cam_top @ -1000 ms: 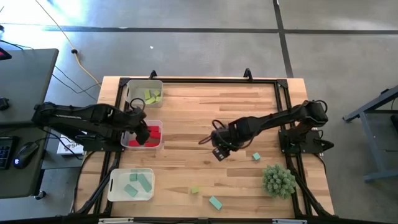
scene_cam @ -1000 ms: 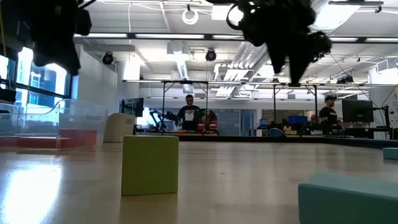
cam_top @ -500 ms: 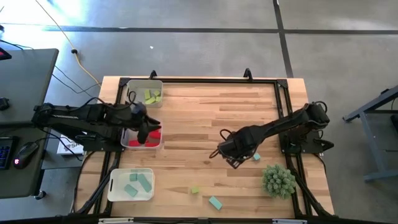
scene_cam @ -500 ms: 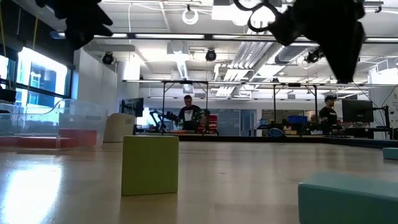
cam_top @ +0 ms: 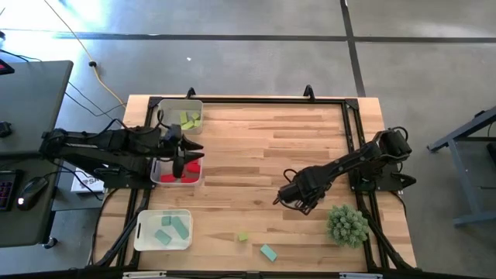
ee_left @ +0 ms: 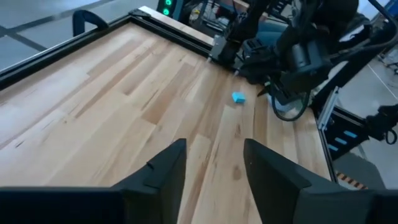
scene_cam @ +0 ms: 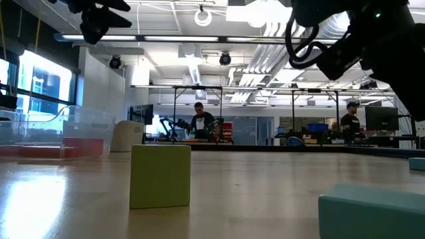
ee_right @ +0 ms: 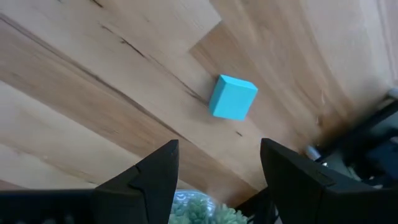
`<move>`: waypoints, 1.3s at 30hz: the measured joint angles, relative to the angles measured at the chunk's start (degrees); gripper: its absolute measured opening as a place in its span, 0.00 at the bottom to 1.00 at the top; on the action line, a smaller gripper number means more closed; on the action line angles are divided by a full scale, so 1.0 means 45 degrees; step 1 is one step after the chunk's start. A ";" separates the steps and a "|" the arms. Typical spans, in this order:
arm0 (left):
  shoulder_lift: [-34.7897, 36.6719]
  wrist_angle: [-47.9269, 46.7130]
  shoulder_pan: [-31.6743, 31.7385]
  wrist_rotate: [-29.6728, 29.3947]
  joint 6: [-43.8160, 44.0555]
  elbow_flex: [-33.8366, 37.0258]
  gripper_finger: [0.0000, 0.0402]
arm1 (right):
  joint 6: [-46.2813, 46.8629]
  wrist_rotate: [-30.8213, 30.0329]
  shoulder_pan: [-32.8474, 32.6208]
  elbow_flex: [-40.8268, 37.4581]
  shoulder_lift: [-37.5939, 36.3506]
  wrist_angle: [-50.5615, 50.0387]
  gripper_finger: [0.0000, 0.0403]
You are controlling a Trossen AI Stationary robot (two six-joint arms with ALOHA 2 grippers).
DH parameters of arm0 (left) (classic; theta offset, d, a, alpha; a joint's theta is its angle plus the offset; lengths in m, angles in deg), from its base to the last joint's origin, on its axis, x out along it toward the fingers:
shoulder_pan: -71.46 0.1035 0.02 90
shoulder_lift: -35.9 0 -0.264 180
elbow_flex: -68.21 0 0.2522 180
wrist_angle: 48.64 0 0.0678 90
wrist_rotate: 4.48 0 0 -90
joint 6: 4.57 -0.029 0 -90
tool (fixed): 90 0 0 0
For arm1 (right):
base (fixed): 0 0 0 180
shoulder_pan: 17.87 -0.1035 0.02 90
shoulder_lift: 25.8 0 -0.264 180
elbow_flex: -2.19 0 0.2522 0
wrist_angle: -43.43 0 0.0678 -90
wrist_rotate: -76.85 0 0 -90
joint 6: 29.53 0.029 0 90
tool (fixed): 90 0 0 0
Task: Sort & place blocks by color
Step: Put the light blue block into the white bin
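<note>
Wooden table [cam_top: 256, 139] carries three bins [cam_top: 177, 172], loose blocks [cam_top: 268, 252], plant ball [cam_top: 346, 225].

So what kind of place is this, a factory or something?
More likely a robotics lab or workshop. Beyond the wooden table is a big open hall with exposed ceiling ducts, other framed work stations and people at desks with monitors.

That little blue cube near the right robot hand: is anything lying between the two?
Nothing: the right wrist view shows only bare wooden table between the open right hand and the small teal cube.
</note>
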 joint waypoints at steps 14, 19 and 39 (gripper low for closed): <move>0.0000 0.0033 0.0527 -0.0413 0.0427 0.0000 0.47 | -0.1908 -0.1818 0.0090 -0.0267 -0.0354 -0.1759 0.53; 0.0000 0.0039 0.0527 -0.0408 0.0427 0.0000 0.47 | -0.1237 -0.1847 0.0394 -0.1661 -0.1883 -0.1416 0.53; -0.0015 0.0034 0.0527 -0.0413 0.0436 0.0000 0.46 | 0.3439 0.0109 0.0699 -0.6931 -0.6741 0.5676 0.53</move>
